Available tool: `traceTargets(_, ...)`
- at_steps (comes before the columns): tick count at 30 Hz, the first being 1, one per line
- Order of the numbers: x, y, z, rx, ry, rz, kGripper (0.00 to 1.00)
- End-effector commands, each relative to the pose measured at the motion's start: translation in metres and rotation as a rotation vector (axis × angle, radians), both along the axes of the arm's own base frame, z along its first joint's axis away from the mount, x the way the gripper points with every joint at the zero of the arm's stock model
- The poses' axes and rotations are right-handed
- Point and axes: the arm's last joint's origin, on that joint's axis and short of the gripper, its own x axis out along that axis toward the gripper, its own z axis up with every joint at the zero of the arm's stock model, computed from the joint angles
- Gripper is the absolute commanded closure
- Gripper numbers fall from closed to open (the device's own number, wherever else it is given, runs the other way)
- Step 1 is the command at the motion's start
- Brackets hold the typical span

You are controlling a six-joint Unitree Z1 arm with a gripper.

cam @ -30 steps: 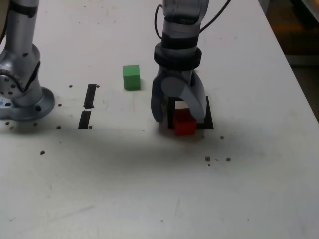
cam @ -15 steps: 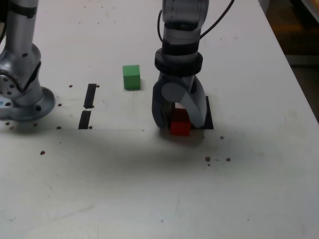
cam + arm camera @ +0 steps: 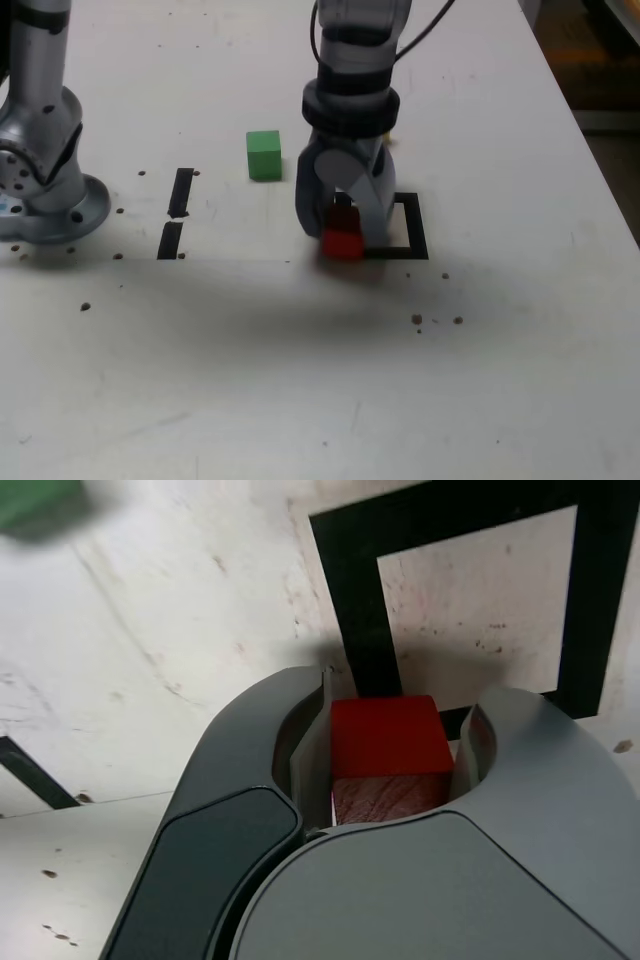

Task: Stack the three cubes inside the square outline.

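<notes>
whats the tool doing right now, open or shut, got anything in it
Tool: closed on the red cube, one finger against each side

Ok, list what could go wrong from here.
The matte red cube sits between the tool's jaws over a corner of the black tape square outline, so releasing here would likely leave it partly outside. The jaws also flank it closely, so a sideways move while opening might nudge it.

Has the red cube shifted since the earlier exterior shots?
Yes. The red cube has moved toward the exterior view's left, measured against the square outline; it now sits by the outline's near-left corner.
</notes>
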Motion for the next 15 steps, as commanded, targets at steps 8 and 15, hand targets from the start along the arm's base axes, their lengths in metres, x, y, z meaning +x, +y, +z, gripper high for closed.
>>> traceTargets(8,0.007,0.015,0.024,0.038,-0.025,0.07,0.86)
traceTargets(15,0.015,0.027,0.024,0.041,-0.027,0.172,0.86)
